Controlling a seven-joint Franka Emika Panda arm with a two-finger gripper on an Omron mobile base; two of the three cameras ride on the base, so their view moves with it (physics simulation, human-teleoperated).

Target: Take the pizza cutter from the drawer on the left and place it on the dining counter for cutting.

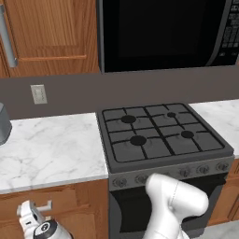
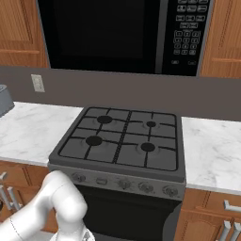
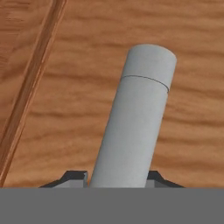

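Observation:
The drawer (image 1: 65, 198) is a warm-brown wooden front under the marble worktop, left of the stove. Its silver bar handle (image 3: 135, 118) runs up between my two dark fingertips (image 3: 72, 178) in the hand view, with wood grain close behind it. My gripper (image 3: 118, 180) is shut on this handle. In the left base view the gripper (image 1: 37, 212) sits low at the drawer front, by the end of the handle (image 1: 45, 206). The drawer front looks closed. The pizza cutter is hidden and the dining counter is out of view.
A black gas stove (image 1: 163, 135) stands right of the drawer, with marble worktop (image 1: 51, 149) on both sides. A microwave (image 2: 117, 33) hangs above it. A grey appliance (image 1: 3, 123) stands at the far left. My white arm (image 1: 172, 200) crosses the oven front.

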